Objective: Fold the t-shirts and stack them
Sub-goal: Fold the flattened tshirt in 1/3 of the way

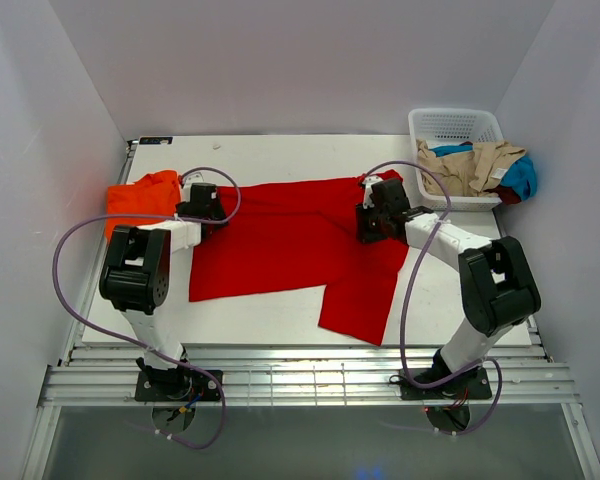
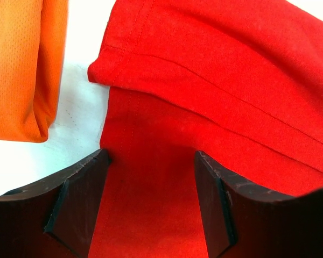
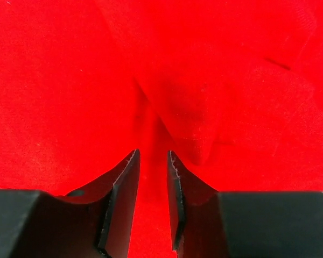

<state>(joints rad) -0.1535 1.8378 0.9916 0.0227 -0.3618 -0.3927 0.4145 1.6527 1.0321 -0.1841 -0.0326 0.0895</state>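
Observation:
A large red t-shirt (image 1: 290,245) lies spread across the middle of the white table (image 1: 280,315), with one part reaching toward the near edge. An orange t-shirt (image 1: 140,200), folded small, sits at the table's left side. My left gripper (image 1: 202,212) is down on the red shirt's left edge; in the left wrist view it (image 2: 151,158) stands wide open over the red cloth (image 2: 215,70), the orange shirt (image 2: 27,70) just to its left. My right gripper (image 1: 372,215) is over the shirt's upper right part; its jaws (image 3: 152,156) are narrowly apart over rumpled red cloth (image 3: 59,80).
A white lattice basket (image 1: 455,125) stands at the back right with beige and blue clothes (image 1: 475,168) spilling over its right rim. White walls close in the table on three sides. A metal rail runs along the near edge by the arm bases.

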